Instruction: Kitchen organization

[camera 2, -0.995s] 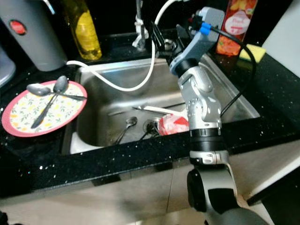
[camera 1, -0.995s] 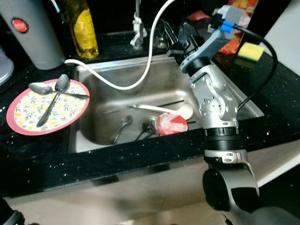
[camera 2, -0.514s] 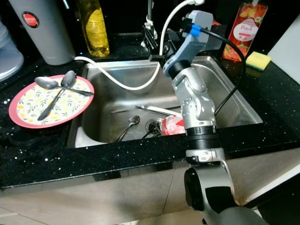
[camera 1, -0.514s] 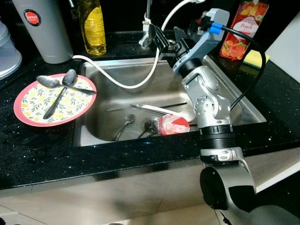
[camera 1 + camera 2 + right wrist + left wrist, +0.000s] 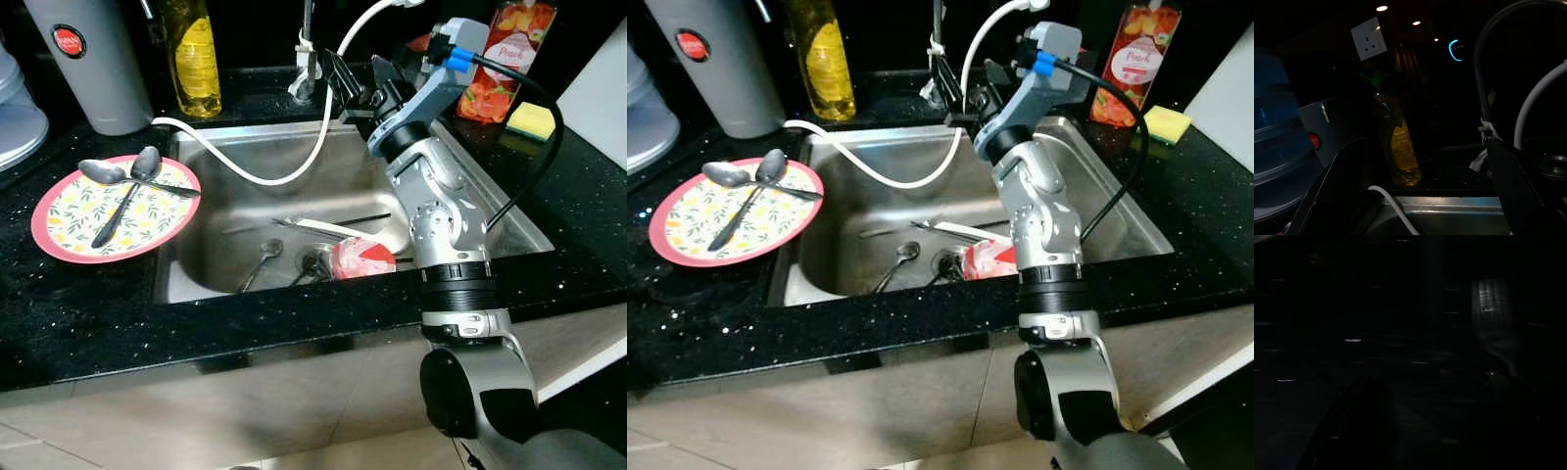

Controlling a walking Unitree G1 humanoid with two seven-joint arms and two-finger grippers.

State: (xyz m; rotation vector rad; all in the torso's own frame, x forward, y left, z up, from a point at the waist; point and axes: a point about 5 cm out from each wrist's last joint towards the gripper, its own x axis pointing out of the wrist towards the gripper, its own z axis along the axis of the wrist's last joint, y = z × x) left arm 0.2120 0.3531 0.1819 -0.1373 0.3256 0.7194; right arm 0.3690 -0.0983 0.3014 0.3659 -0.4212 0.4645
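Note:
My right gripper (image 5: 361,83) hangs open over the back rim of the steel sink (image 5: 460,186), close to the tap (image 5: 306,49), with nothing between its fingers (image 5: 1339,188). In the sink basin lie a spoon (image 5: 259,262), a long white utensil (image 5: 338,228), more cutlery by the drain and a red-and-white cup (image 5: 362,258) on its side. A red-rimmed floral plate (image 5: 69,220) on the counter to the left carries two spoons (image 5: 125,176). The left wrist view is very dark; one finger (image 5: 1356,426) can just be made out.
A white hose (image 5: 284,171) loops from the tap across the basin to the left counter. At the back stand a yellow oil bottle (image 5: 194,54), a grey flask (image 5: 83,59) and a peach drink bottle (image 5: 505,54). A yellow sponge (image 5: 532,119) lies at the right.
The camera has shifted, moving the whole picture. My right gripper stays open near the tap, and the things in the sink and on the plate lie as before.

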